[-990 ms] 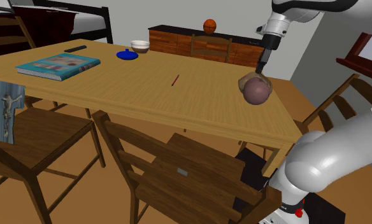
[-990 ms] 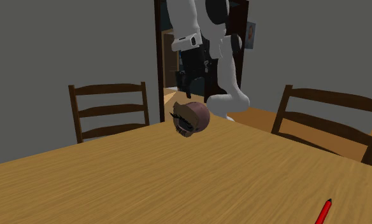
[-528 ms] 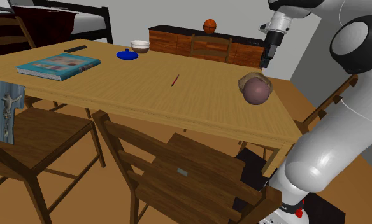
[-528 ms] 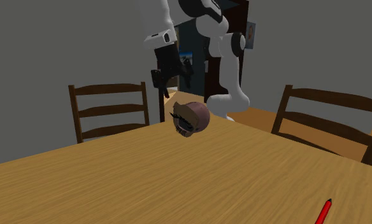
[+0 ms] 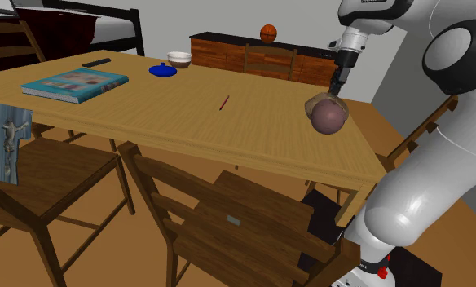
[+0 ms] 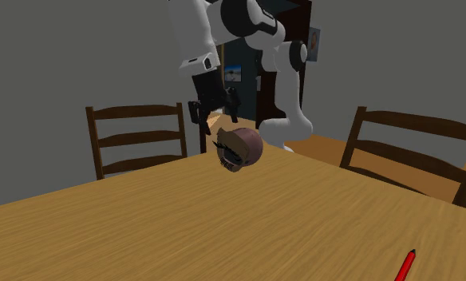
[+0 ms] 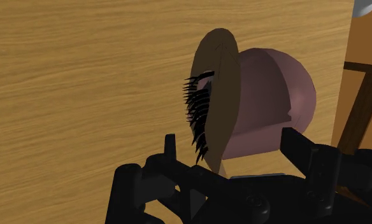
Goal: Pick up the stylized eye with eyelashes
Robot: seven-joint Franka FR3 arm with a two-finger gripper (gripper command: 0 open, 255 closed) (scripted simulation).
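Here, eye (image 5: 328, 117): pinkish ball, tan lid, black lashes, resting near the table (image 5: 187, 110) corner.
Gripper (image 5: 336, 88): just above the eye, fingers spread apart, holding nothing.

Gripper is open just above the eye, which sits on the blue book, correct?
Not quite. The eye sits on the bare table, far from the book, as the shoulder view shows. The gripper is indeed open just above it.
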